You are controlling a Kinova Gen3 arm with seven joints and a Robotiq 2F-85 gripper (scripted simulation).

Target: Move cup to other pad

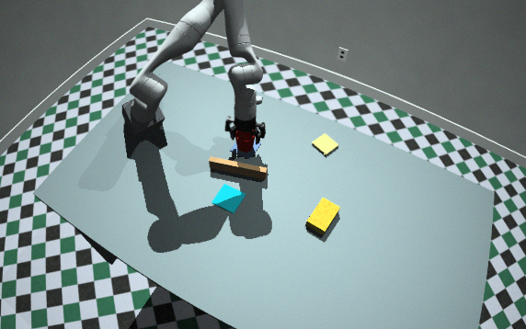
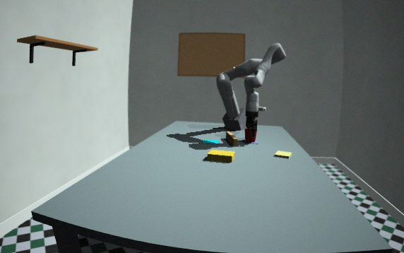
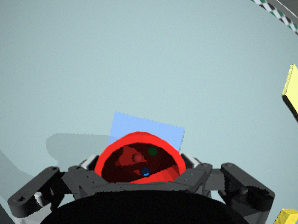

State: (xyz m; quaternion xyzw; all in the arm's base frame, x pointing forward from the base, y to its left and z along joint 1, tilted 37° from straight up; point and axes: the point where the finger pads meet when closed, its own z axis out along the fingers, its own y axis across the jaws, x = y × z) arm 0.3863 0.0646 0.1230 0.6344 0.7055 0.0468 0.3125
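Gripper (image 1: 245, 138) is down around the red cup (image 1: 245, 141), fingers nearly full wide, one each side of the rim, not clamped, nothing gripped. Cup stands upright on the pale blue pad (image 3: 148, 131) on the table (image 1: 377, 239), just behind the wooden rail (image 1: 237, 168). Wrist cam looks straight into the cup: marbles (image 3: 141, 163) inside, a reddish one, a green one & a blue one, exact count hard to tell in the dark interior. Cyan pad (image 1: 228, 198) lies on the rail's other side, near it. Yellow sponge (image 1: 323, 215) & pale yellow block (image 1: 325, 143) sit well apart
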